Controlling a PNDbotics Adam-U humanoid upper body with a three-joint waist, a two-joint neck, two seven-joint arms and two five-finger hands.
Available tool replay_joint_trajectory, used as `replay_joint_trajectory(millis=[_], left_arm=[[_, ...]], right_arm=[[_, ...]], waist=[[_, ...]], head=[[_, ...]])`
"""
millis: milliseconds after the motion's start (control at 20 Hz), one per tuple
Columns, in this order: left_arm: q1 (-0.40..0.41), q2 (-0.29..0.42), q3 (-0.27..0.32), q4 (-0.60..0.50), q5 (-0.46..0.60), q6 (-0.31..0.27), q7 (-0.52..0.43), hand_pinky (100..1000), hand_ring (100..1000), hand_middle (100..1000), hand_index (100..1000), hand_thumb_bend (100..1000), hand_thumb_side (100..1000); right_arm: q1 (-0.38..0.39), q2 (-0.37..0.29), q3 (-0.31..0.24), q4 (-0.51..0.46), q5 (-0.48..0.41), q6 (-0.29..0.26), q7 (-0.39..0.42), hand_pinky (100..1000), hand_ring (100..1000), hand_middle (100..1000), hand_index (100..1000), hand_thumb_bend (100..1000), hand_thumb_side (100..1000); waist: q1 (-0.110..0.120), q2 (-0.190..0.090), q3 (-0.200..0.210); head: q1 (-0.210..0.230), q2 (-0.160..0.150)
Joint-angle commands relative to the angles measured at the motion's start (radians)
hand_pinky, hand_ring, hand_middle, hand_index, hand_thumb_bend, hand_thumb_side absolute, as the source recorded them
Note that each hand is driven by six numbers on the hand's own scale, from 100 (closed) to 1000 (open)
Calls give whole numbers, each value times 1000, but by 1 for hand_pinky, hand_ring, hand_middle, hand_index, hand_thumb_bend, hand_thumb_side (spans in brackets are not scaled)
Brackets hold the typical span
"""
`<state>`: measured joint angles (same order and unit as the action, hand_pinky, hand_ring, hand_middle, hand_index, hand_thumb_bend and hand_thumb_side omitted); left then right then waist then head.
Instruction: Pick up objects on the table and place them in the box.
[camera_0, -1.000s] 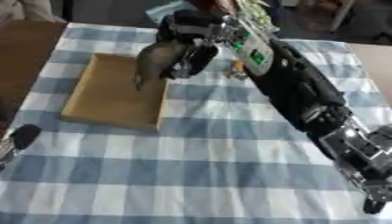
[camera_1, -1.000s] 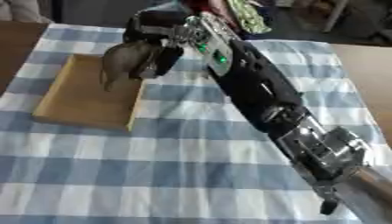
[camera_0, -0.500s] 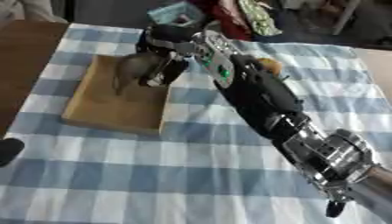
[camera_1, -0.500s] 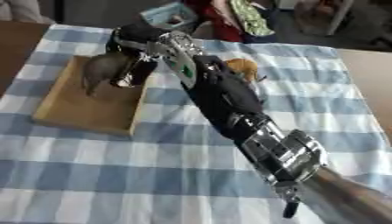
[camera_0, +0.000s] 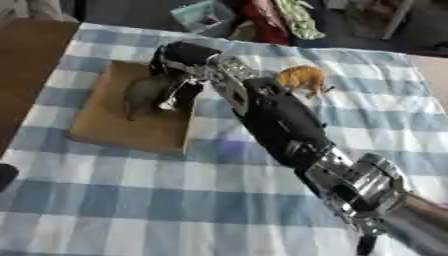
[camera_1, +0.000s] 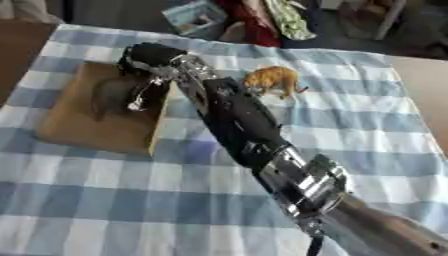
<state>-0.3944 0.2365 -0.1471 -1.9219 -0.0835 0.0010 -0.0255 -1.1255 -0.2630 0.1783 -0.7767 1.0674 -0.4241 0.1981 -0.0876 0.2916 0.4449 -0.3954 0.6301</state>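
- My right hand reaches across the blue-and-white checked tablecloth over the flat brown cardboard box at my left.
- A grey animal figure sits in that box, under my fingers.
- An orange tiger figure stands on the cloth to the right, behind my arm.

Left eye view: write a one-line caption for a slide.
Right hand lowers a grey animal toy into the brown box; an orange toy waits on the checked cloth.

soft, even daylight with no harsh glare; faint shadows only. both views are blurry, the arm smeared toward the lower right, the upper edge dim and out of focus.
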Motion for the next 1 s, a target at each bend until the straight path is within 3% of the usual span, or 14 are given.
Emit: replay_joint_trajectory(millis=[50,450,550,600,750,800,900,1000], left_arm=[[-14,6,-1,-21,4,0,-4,534,536,514,674,802,317],[-15,6,-2,-17,2,0,-4,534,535,514,674,804,318],[-15,7,-2,-16,2,0,-4,534,535,514,674,804,318],[-14,7,-2,-16,2,0,-4,534,535,514,674,805,318],[-12,8,-1,-15,1,0,-3,534,535,514,674,805,319],[-11,8,-1,-15,1,0,-3,534,535,514,674,806,319],[-9,8,0,-14,0,0,-1,534,535,514,674,806,319],[-6,9,1,-12,0,1,0,534,535,514,674,807,320]], right_arm=[[-16,6,-4,-1,23,-9,-10,453,481,492,624,380,416],[-19,24,15,-21,-3,-37,20,439,475,487,617,364,417],[-20,27,25,-32,-16,-45,35,444,478,494,625,377,433],[-20,28,30,-37,-23,-52,47,462,497,524,668,435,501],[-17,26,53,-60,-49,-87,108,578,644,656,797,513,608],[-17,24,61,-65,-58,-103,142,661,745,750,857,544,646],[-16,20,73,-75,-80,-148,231,756,836,841,907,589,683],[-18,13,75,-91,-120,-186,312,784,862,871,917,601,689]], waist=[[6,-15,1],[5,-20,-7],[6,-24,-10],[7,-25,-12],[9,-30,-20],[10,-32,-23],[12,-36,-30],[15,-40,-39]], head=[[-6,-14],[-7,-13],[-7,-11],[-7,-11],[-4,-9],[-2,-9],[0,-7],[3,-6]])
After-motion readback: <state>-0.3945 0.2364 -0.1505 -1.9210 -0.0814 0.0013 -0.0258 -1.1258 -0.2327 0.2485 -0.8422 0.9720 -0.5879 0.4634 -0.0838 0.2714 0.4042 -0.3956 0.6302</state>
